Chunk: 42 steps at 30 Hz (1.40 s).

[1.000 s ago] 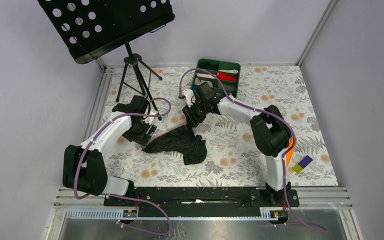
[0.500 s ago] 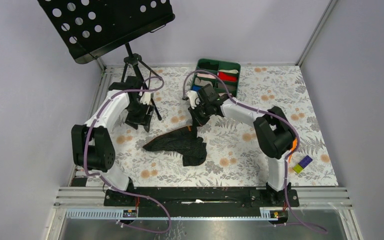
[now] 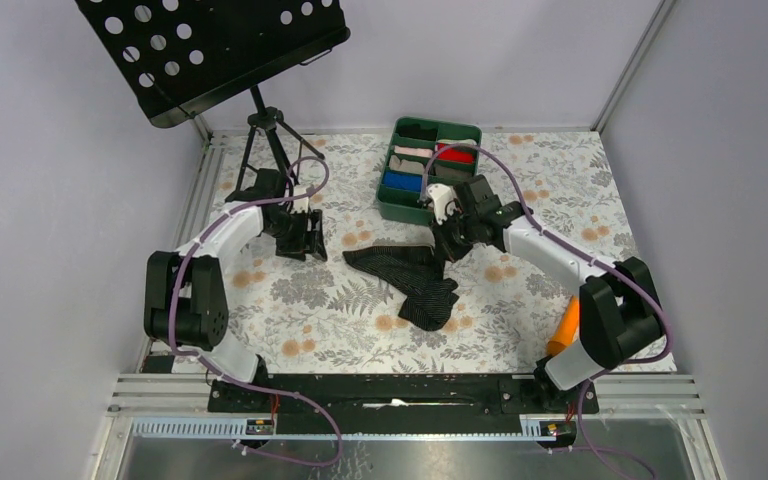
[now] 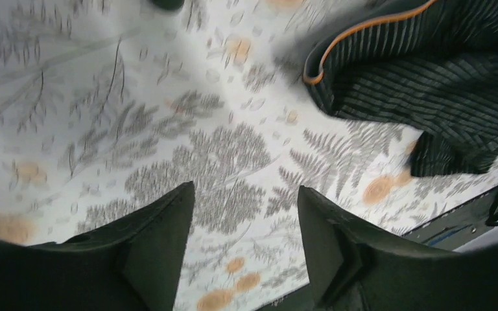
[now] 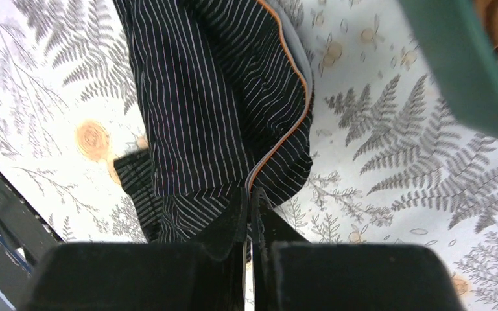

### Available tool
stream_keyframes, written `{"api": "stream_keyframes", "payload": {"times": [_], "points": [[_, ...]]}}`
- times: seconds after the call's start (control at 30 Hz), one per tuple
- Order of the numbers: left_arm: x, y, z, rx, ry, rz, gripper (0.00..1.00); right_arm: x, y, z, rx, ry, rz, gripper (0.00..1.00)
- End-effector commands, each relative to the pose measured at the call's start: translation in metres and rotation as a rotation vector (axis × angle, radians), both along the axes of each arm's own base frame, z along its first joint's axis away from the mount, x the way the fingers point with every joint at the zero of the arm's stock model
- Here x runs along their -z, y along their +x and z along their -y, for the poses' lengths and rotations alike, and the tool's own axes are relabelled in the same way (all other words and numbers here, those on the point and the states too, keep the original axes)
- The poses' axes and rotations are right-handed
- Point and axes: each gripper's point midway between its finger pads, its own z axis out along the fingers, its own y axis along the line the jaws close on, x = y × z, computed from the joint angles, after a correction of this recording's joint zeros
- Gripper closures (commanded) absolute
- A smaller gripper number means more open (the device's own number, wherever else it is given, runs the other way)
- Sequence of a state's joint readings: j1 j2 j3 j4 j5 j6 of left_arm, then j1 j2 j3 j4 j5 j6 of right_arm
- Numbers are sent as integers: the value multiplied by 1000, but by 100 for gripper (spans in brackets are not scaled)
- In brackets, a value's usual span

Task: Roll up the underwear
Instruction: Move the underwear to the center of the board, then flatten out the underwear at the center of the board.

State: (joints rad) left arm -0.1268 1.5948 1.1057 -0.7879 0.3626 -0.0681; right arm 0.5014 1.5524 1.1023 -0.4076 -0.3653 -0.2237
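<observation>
Here we are above the floral table (image 3: 310, 330), and the underwear (image 3: 408, 275) lies crumpled near its middle, a dark striped heap just in front of the green tray (image 3: 440, 123). The right gripper (image 3: 447, 240) is down at the heap's far right end, close to the tray's near wall. From the right wrist we see its jaws pressed tight together, clamped on the fabric just where the orange-piped edge runs in between them. Over on the left, the left gripper (image 3: 303, 238) hangs above bare tablecloth beside the foot of the music stand (image 3: 220, 50), apart from the garment. Its wrist view gives us both jaws standing wide with only fern print between them, nothing held, and the underwear off toward the upper right. In the tray we make out a blue cloth roll (image 3: 401, 182) and a red one (image 3: 455, 152).
</observation>
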Motion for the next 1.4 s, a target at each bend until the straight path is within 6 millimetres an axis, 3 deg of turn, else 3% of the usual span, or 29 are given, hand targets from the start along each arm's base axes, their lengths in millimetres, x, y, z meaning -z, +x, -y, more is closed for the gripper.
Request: {"api": "stream_keyframes", "payload": {"times": [0.0,0.17,0.43,0.6,0.73,1.0,1.13,1.27,1.37], "points": [[-9,41,31,-19,-179,95,38,6,-7,9,-22,-43,26,100],[2,44,53,-45,-314,20,43,9,-8,17,-21,-68,29,100],[3,50,67,-8,-388,-2,43,13,-6,23,-2,-73,27,100],[10,55,69,-3,-357,5,45,13,-5,22,3,-67,26,100],[11,67,60,-59,-303,110,45,13,-4,21,9,-65,21,100],[21,63,73,-63,-285,105,56,16,-4,21,11,-69,4,100],[18,63,82,-38,-291,127,56,17,-4,21,13,-71,7,100],[27,62,85,-34,-276,93,57,18,-5,22,13,-73,4,100],[28,66,85,-35,-268,93,66,17,-4,22,11,-73,7,100]]}}
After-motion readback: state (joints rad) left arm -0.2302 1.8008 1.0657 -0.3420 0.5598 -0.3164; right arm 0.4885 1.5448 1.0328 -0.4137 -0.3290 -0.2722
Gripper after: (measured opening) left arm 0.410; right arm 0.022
